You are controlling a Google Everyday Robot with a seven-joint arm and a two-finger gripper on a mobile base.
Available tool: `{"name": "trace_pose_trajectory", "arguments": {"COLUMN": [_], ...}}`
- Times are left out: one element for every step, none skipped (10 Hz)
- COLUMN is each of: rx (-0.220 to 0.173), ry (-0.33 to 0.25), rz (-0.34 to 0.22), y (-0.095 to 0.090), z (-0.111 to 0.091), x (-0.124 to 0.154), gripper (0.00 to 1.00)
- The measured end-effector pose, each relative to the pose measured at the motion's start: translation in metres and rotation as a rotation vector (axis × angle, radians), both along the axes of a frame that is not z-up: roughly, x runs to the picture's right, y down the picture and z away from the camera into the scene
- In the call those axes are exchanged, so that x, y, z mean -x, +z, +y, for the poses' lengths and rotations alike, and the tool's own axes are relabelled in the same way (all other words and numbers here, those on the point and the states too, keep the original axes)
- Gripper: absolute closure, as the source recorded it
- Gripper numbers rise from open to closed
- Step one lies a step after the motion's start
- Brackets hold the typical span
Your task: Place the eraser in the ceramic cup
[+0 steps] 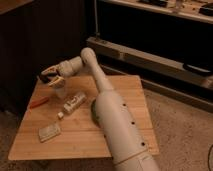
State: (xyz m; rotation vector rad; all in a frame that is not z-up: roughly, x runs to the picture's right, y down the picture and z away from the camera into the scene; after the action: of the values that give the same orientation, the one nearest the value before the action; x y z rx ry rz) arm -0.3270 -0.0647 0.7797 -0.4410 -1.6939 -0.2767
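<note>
The ceramic cup (60,91) is small and pale and stands upright at the back left of the wooden table (125,100). My gripper (50,78) hovers just above and slightly left of the cup's rim, at the end of the white arm (95,75) that reaches across from the right. Something pale shows at the gripper, but I cannot tell whether it is the eraser. A pale flat rectangular block (49,132) lies on the table near the front left.
An orange-red tool (38,103) lies left of the cup. A white bottle (74,102) lies on its side beside the cup. The green bowl (93,109) is mostly hidden behind my arm. Dark cabinets and shelving stand behind the table.
</note>
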Motion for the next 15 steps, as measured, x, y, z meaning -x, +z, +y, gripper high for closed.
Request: {"name": "trace_pose_trajectory", "arguments": {"rx": [0.003,0.01,0.014,0.016,0.009,0.0,-0.008,-0.015,-0.018,-0.02,-0.022,-0.025,-0.027,-0.027,-0.026], "ry": [0.004,0.002,0.007,0.016,0.029,0.04,0.053,0.06,0.06,0.059,0.059,0.063,0.066,0.071,0.077], "rz": [-0.014,-0.029,-0.036,-0.036,-0.028,-0.014,0.006,0.019,0.034,0.043,0.055,0.068,0.08,0.089,0.099], "y": [0.0,-0.002,-0.003,-0.009,-0.016,-0.024,-0.029,-0.032,-0.033,-0.033,-0.033,-0.03,-0.028,-0.026,-0.024], "z": [-0.004,-0.005,-0.008,-0.012,-0.017,-0.022,-0.027,-0.029,-0.031,-0.031,-0.032,-0.034,-0.035,-0.036,-0.037], "x": [0.007,0.015,0.014,0.012,0.005,-0.001,-0.009,-0.012,-0.014,-0.014,-0.016,-0.02,-0.025,-0.028,-0.032], "gripper": [1.0,1.0,1.0,1.0,1.0,1.0,1.0,1.0,1.0,1.0,1.0,1.0,1.0,1.0,1.0]}}
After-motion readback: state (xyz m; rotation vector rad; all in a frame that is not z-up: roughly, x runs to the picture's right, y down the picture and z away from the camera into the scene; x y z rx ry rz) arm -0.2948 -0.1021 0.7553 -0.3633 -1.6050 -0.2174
